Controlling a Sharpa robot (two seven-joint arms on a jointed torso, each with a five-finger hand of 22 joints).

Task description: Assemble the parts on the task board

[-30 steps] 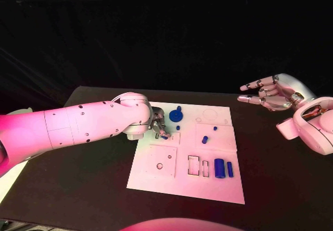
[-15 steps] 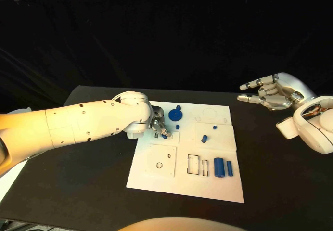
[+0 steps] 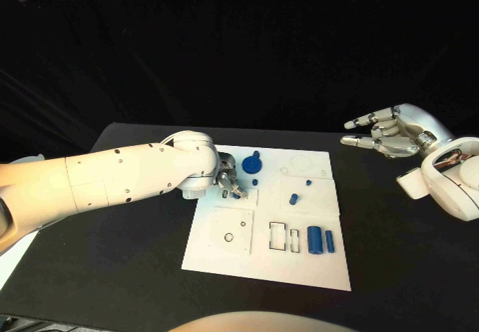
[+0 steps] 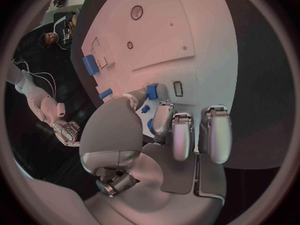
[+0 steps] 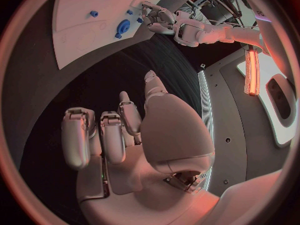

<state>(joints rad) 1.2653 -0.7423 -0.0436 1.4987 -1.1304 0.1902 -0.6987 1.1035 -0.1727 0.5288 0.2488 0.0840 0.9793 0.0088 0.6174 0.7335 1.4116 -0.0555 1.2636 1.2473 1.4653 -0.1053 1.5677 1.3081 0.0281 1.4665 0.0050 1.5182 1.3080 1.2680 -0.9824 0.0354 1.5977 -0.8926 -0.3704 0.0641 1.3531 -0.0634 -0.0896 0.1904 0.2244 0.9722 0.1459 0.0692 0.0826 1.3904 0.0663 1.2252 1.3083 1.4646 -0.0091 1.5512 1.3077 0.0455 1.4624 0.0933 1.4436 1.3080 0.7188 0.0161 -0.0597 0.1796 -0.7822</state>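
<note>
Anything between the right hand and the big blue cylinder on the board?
Nothing visible. The right hand hovers beyond the task board's far right corner; only bare board and table lie toward the big blue cylinder.

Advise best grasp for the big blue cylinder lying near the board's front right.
Pinch the big blue cylinder across its round flanks at mid-length, coming straight down. It lies flat on the white task board, long axis front to back, so the ends offer little. A slimmer blue bar sits close on one side, so keep fingers narrow. The right hand, open off the board, looks nearer.
</note>
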